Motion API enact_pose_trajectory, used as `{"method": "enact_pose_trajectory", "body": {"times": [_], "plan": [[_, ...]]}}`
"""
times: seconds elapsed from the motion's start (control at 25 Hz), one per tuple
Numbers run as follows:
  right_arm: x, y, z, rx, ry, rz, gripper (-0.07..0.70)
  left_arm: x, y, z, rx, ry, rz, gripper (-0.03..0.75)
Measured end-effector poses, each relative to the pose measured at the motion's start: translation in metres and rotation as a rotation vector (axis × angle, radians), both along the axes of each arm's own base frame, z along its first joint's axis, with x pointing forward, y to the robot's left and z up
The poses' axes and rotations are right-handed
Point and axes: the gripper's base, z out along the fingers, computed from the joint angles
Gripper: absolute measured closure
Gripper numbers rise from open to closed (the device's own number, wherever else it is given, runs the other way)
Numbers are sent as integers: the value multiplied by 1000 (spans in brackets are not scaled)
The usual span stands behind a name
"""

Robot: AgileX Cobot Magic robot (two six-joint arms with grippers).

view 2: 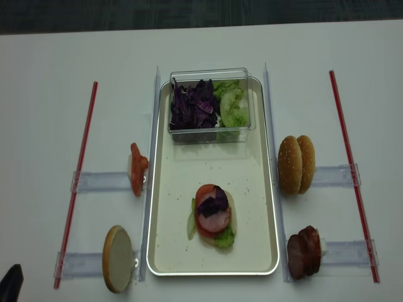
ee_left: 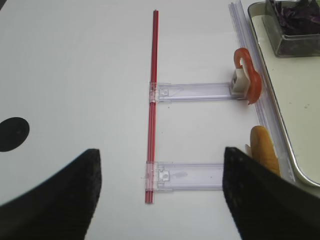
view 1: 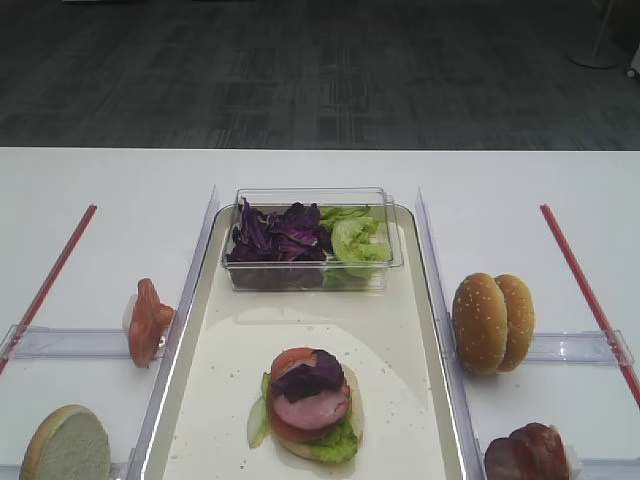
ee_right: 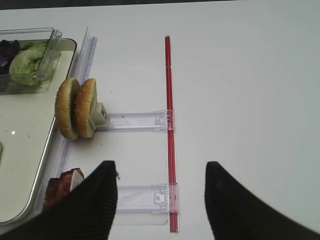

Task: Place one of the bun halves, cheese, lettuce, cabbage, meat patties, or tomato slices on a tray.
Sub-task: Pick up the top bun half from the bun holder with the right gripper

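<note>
The cream tray (view 1: pixel 400 330) (view 2: pixel 252 189) carries a stack (view 1: pixel 310 400) of lettuce, tomato and meat with cabbage on top. At its far end lie loose cabbage (view 1: pixel 280 235) and lettuce (view 1: pixel 355 240). Two sesame bun halves (view 1: pixel 492 322) (ee_right: pixel 76 107) stand on edge to the right of the tray, with meat patties (view 1: pixel 525 452) (ee_right: pixel 60 187) nearer. On the left stand tomato slices (view 1: pixel 147 320) (ee_left: pixel 248 80). No cheese shows. My right gripper (ee_right: pixel 160 165) hangs open and empty above the table beside the patties. My left gripper (ee_left: pixel 161 150) is open and empty too.
A clear plastic box (view 1: pixel 390 262) holds the loose leaves. A pale flat-faced bun half (view 1: pixel 68 445) (ee_left: pixel 264 150) stands at the front left. Clear rails (ee_right: pixel 135 121) (ee_left: pixel 195 91) and red rods (view 1: pixel 585 290) (view 1: pixel 50 275) flank the tray.
</note>
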Motion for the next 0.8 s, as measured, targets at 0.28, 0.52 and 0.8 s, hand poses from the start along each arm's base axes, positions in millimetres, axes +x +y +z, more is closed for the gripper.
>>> {"method": "enact_pose_trajectory", "body": {"times": [0.28, 0.52, 0.8], "plan": [[0, 0, 0, 0, 0, 0, 206, 0, 0, 0, 0, 0, 0, 244], [0, 0, 0, -2, 0, -1, 206, 0, 0, 0, 0, 0, 0, 244], [0, 0, 0, -2, 0, -1, 206, 0, 0, 0, 0, 0, 0, 244]]}}
